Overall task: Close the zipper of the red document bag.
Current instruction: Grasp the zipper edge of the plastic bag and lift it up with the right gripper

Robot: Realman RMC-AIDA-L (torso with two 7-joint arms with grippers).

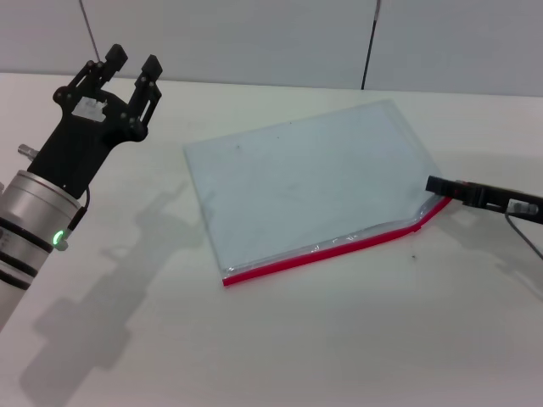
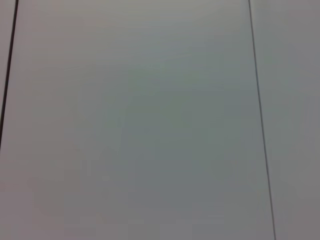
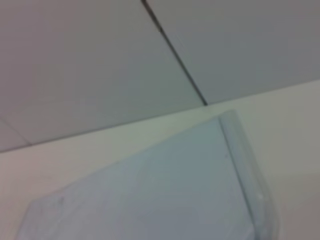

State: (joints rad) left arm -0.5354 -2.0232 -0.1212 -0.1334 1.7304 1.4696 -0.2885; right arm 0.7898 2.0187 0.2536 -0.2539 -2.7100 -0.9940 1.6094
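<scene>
The red document bag [image 1: 305, 186] lies flat on the white table [image 1: 280, 356], a pale translucent pouch set at an angle. Its zipper [image 1: 322, 252] runs as a red strip along the near long edge. At the right end the strip bends up toward my right gripper [image 1: 438, 186], which reaches in low from the right and is still part open at that end. My left gripper [image 1: 131, 64] hangs raised at the far left, open and empty, well away from the bag. The right wrist view shows the bag [image 3: 165, 195] and its far corner. The left wrist view holds only wall.
A grey panelled wall [image 1: 254, 34] with dark seams stands behind the table's far edge. A thin cable [image 1: 526, 239] trails from the right arm over the table.
</scene>
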